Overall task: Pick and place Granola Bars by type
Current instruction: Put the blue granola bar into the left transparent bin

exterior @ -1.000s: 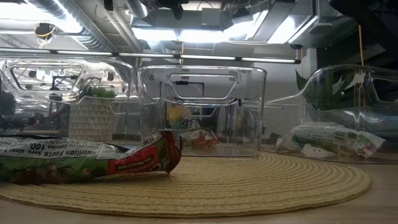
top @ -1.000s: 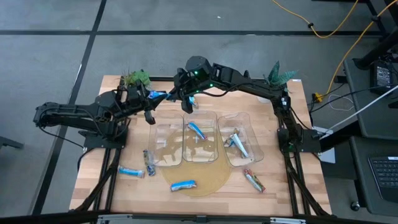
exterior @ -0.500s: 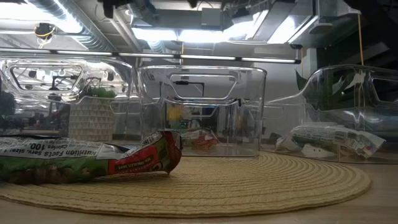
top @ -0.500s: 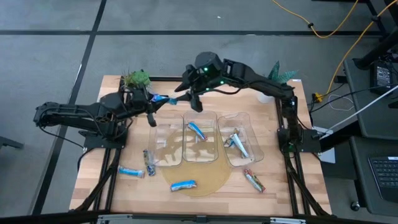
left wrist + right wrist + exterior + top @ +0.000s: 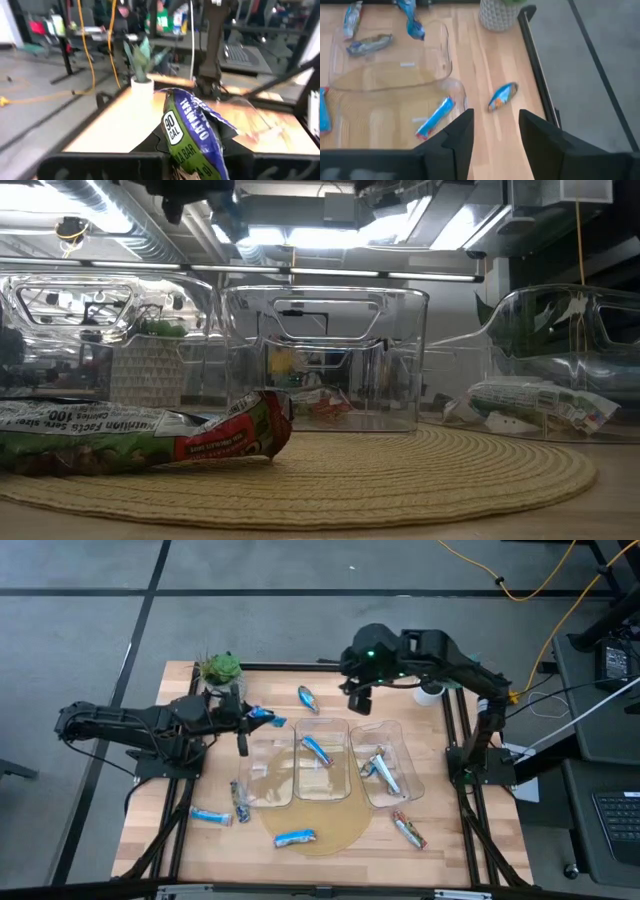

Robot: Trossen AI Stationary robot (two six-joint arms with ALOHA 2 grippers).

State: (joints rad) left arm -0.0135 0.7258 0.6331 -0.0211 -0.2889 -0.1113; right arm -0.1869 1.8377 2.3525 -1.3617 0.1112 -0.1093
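Left gripper (image 5: 262, 719) fingers pinching blue granola bar (image 5: 192, 131) above left clear bin (image 5: 263, 769), so sorting's mid-carry. Right gripper (image 5: 357, 700) hangs over desk (image 5: 440, 810) back edge, fingers spread, empty. Next I'd guess: lower bar into matching bin, let go.

Wooden table (image 5: 450, 850); bins (image 5: 322, 760), mat (image 5: 335, 825), bars (image 5: 309, 698).
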